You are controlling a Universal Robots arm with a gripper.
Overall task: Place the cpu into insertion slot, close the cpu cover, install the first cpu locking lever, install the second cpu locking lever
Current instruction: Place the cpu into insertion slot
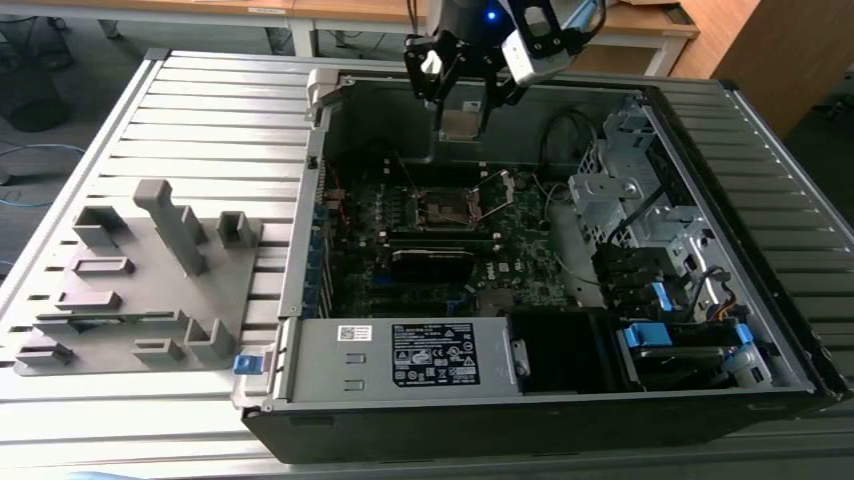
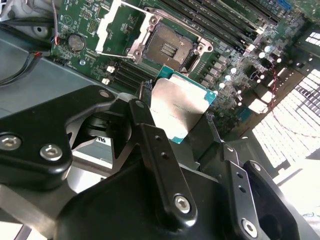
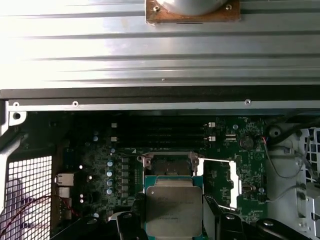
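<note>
On a slatted metal table (image 1: pixel 214 110), in an open PC case (image 1: pixel 310 360), the cpu (image 2: pixel 182 107) is held pinched by the gripper (image 1: pixel 463 108), clear of the bare insertion slot (image 2: pixel 167 47), w/ cpu cover (image 3: pixel 233 182) standing open; no step judged done yet.

The exterior view looks down from high up and well back, taking in the whole open computer case (image 1: pixel 400 420) on the slatted table (image 1: pixel 200 120); the gripper (image 1: pixel 463 105) hangs at about twelve o'clock of the case. Both wrist views sit close behind the gripper, looking past the gripped cpu (image 2: pixel 182 107) (image 3: pixel 172 210) onto the motherboard (image 2: pixel 100 20) (image 3: pixel 100 155) (the second at a stronger slant). All three views share the insertion slot (image 1: pixel 445 208) (image 2: pixel 167 47) (image 3: pixel 167 164).
</note>
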